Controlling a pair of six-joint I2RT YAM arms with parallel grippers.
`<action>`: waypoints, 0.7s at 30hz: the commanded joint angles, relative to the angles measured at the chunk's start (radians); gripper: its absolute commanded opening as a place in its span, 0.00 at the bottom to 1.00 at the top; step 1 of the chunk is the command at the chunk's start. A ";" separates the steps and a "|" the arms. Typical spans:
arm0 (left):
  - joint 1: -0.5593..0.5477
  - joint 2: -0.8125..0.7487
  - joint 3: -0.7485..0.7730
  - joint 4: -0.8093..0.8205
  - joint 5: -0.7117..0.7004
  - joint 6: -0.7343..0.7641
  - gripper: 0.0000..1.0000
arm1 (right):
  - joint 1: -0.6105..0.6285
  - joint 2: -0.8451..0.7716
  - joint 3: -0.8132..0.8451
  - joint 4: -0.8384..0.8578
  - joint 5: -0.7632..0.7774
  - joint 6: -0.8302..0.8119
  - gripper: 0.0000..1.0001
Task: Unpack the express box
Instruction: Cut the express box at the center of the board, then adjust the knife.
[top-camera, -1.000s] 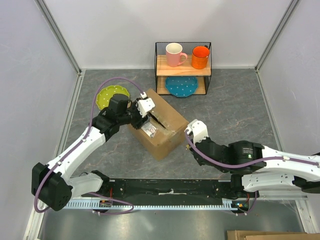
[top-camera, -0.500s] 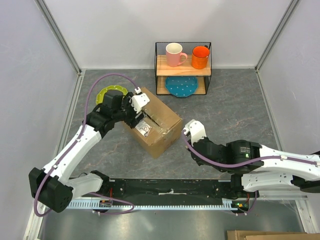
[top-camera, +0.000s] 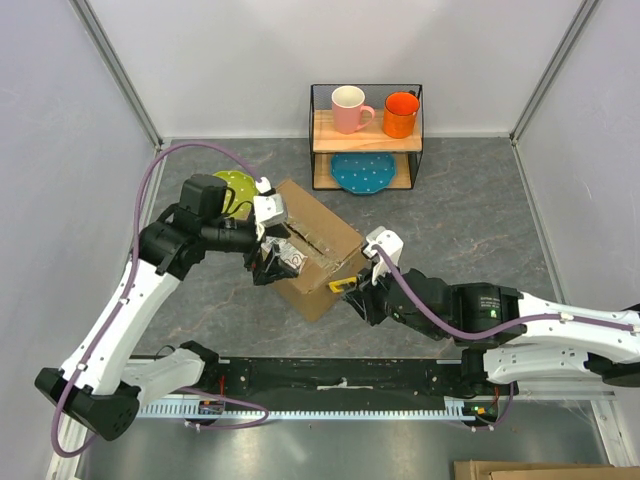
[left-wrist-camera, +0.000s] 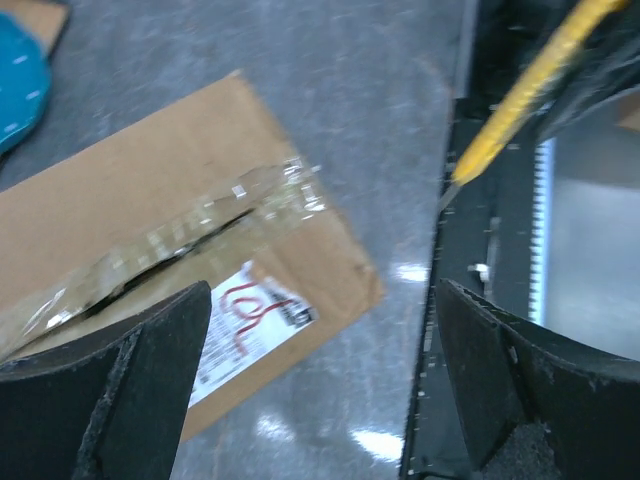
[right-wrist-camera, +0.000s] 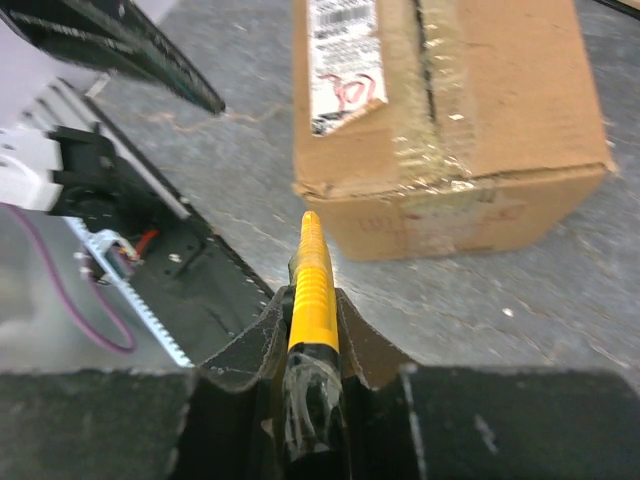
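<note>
- Our left hand (top-camera: 271, 266) hangs over the near-left end of the express box (top-camera: 318, 247), fingers spread wide apart and holding nothing.
- In the left wrist view we see both dark fingers (left-wrist-camera: 130, 380) framing the box's corner without touching it.
- Our right hand (right-wrist-camera: 308, 325) is clamped on a yellow knife (right-wrist-camera: 308, 265), which sticks out forward between the fingers.
- The knife's tip points at the near end of the box, close to a lower corner. In the left wrist view a gap shows between tip and cardboard.
- The express box sits diagonally on the grey surface (top-camera: 470, 215), about midway between the two hands.
- Its white label (right-wrist-camera: 340, 55) with red scrawl lies on top near the left hand, just beside the taped seam (right-wrist-camera: 432, 90).
- Along the seam we see a dark slit under the crinkled clear tape.
- In the top view the left hand covers part of the label.
- A green plate (top-camera: 237, 184) lies behind the left arm, near the box's far-left corner.
- Farther back stands a wire shelf (top-camera: 366, 152) against the wall, close to the box's far end.
- It carries a pink mug (top-camera: 348, 108) and an orange mug (top-camera: 400, 115) above, and a blue plate (top-camera: 362, 172) below.
- A black rail (top-camera: 340, 375) runs along the near edge, between the bases of the two arms.
</note>
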 joint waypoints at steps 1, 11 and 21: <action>-0.002 0.009 0.035 -0.061 0.331 0.053 0.99 | -0.001 -0.046 -0.050 0.241 -0.097 0.001 0.01; -0.002 0.130 0.112 -0.215 0.555 0.139 0.98 | -0.003 -0.028 -0.039 0.300 -0.121 -0.028 0.00; -0.008 0.197 0.155 -0.390 0.600 0.275 0.91 | -0.003 -0.038 -0.093 0.398 -0.076 -0.035 0.00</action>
